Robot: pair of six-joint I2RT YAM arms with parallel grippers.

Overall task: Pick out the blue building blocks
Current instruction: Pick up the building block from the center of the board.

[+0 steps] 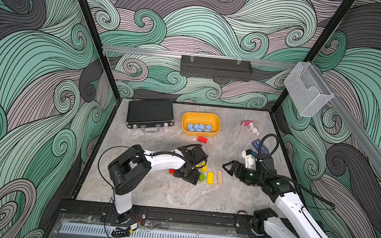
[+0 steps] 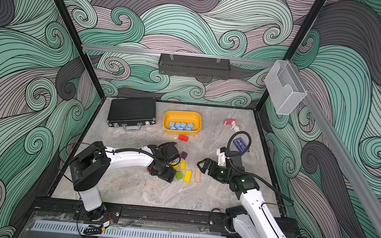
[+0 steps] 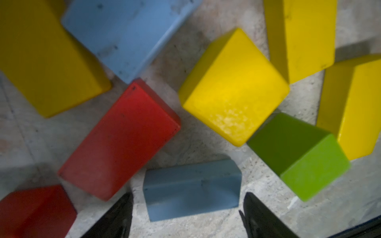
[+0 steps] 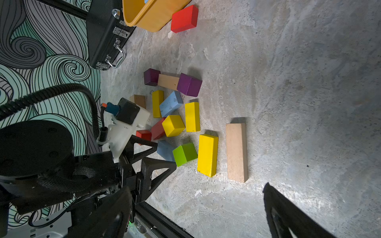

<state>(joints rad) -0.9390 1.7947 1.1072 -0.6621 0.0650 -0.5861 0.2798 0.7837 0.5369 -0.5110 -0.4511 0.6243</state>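
Observation:
Several light-blue building blocks (image 1: 199, 127) lie in the yellow tub (image 1: 201, 117) at the back, seen in both top views (image 2: 180, 125). Two more sit in the mixed pile. One blue block (image 3: 191, 189) rests on the table between my left gripper's (image 3: 188, 195) black fingers, with a gap on each side; the gripper is open and straddles it. In the right wrist view this block (image 4: 165, 151) lies beside a green cube. The other, longer blue block (image 4: 171, 104) lies among yellow bars. My right gripper (image 1: 225, 168) hovers open and empty to the right of the pile.
Red, yellow, green (image 1: 202, 177), purple (image 2: 184, 155) and tan (image 1: 219, 176) blocks crowd the pile. A red block (image 1: 202, 139) lies before the tub. A black case (image 1: 150, 113) stands back left; a pink toy (image 1: 250, 126) and a dark blue packet (image 1: 259, 146) lie right.

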